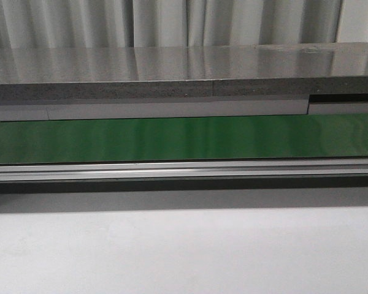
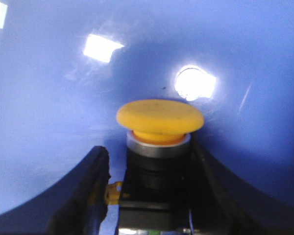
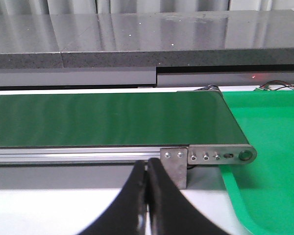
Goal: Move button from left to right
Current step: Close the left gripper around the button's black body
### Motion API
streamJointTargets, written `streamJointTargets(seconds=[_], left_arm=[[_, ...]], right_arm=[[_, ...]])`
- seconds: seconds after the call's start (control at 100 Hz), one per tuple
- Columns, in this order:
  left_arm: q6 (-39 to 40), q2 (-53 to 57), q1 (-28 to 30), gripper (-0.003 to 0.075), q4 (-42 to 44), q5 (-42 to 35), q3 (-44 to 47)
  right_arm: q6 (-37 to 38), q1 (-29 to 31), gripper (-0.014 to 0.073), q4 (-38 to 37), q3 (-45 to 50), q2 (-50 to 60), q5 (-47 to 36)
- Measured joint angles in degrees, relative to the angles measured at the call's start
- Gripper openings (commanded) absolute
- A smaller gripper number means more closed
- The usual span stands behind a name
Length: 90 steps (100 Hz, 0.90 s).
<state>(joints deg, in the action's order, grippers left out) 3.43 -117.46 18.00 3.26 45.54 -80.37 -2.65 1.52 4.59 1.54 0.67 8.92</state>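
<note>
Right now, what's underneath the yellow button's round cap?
Under the cap of the button sit an orange neck, a silver ring and a black body between the left gripper's fingers. The base is cropped.

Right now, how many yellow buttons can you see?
1. The button sits between the left gripper fingers, over a shiny blue surface, seen only by the left wrist camera. None shows on the green belt. Others could be out of view.

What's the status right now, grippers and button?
Left gripper around button, over blue surface. Right gripper shut, empty, near green belt. Nothing blocking.
</note>
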Motion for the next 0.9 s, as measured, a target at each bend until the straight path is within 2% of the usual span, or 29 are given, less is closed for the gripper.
streamJointTargets(seconds=[0.11, 0.21, 0.61, 0.9], left_arm=[[0.00, 0.00, 0.00, 0.0049, 0.00, 0.00, 0.00], [0.00, 0.00, 0.00, 0.0020, 0.00, 0.00, 0.00], [-0.12, 2.37, 0.00, 0.0019, 0.22, 3.72, -4.92], [-5.68, 8.85, 0.00, 0.0019, -4.33, 8.87, -7.16]], right_arm=[[0.00, 0.00, -0.0068, 0.00, 0.00, 0.00, 0.00], [0.00, 0.00, -0.0068, 0.00, 0.00, 0.00, 0.00], [0.00, 0.00, -0.0068, 0.00, 0.00, 0.00, 0.00], [0.00, 0.00, -0.0068, 0.00, 0.00, 0.00, 0.00]])
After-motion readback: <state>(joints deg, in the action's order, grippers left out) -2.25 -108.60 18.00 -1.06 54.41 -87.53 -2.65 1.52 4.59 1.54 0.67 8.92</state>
